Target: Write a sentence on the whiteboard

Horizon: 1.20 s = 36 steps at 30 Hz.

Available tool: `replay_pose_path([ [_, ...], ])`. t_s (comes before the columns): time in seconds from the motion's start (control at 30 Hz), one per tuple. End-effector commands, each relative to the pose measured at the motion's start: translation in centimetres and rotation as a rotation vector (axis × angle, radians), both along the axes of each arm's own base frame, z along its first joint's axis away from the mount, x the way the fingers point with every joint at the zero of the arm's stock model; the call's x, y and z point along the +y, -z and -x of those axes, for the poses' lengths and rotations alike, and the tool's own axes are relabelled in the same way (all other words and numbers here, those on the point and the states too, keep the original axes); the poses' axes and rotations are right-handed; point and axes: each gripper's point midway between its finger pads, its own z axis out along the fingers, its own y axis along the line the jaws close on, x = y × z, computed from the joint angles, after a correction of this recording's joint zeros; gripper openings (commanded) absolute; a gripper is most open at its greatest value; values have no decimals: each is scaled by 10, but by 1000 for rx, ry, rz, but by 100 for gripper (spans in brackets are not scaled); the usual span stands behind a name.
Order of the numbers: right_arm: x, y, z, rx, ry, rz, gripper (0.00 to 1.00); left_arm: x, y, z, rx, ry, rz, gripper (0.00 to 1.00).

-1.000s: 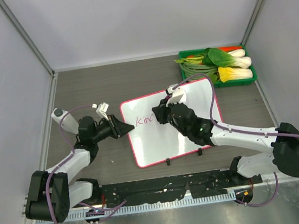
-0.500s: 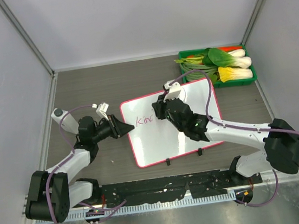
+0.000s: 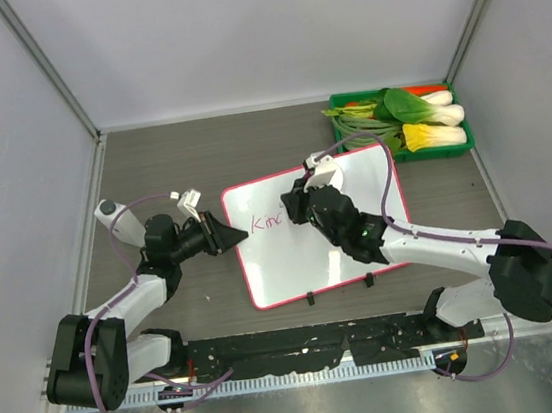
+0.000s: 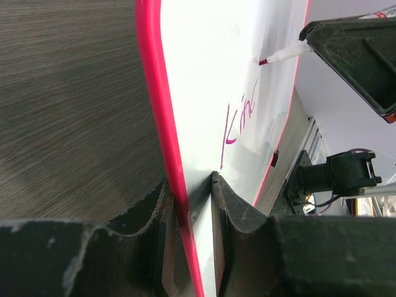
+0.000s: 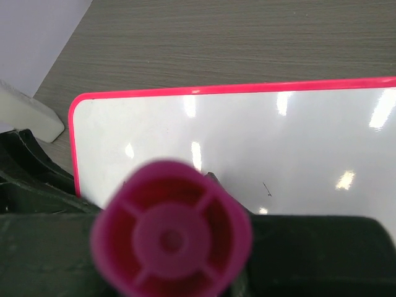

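Pink-framed whiteboard pinned at one edge while a marker writes on it.

The whiteboard lies slightly skewed near the middle of the grey wood-grain worktop, with its two black clips on the long edge nearest the arm bases. The left jaws are closed narrowly on its left edge, the pink frame pinched between them. The right jaws are clamped on the marker, whose magenta end cap fills the right wrist view. Its pink tip meets the white surface just past the last letter. The sentence so far is one short pink cursive word, roughly "Kinc", in the board's upper left part, near the held edge. A green tray of vegetables sits at the far right corner, just beyond the board's top right corner.
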Motion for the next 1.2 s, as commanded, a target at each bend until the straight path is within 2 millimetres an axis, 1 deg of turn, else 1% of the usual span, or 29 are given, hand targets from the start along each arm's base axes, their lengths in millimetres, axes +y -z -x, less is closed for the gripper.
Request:
replay_pose_path([
  [0.0, -8, 9, 6, 25, 7, -6, 1, -4, 10, 8, -23, 45, -38, 0],
  [0.03, -9, 14, 8, 33, 6, -1, 1, -4, 9, 9, -25, 46, -38, 0],
  [0.43, -11, 21, 16, 58, -17, -13, 1, -4, 10, 8, -23, 43, -39, 0],
  [0.53, -13, 25, 18, 68, -21, -5, 1, -4, 10, 8, -23, 43, -39, 0],
  [0.73, -14, 25, 22, 72, -32, -10, 1, -4, 10, 8, -20, 45, -38, 0],
  [1.07, -15, 31, 28, 87, -52, -9, 1, -4, 10, 8, -22, 42, -39, 0],
  [1.17, -16, 29, 28, 83, -51, -15, 1, -4, 10, 8, -22, 43, -38, 0],
])
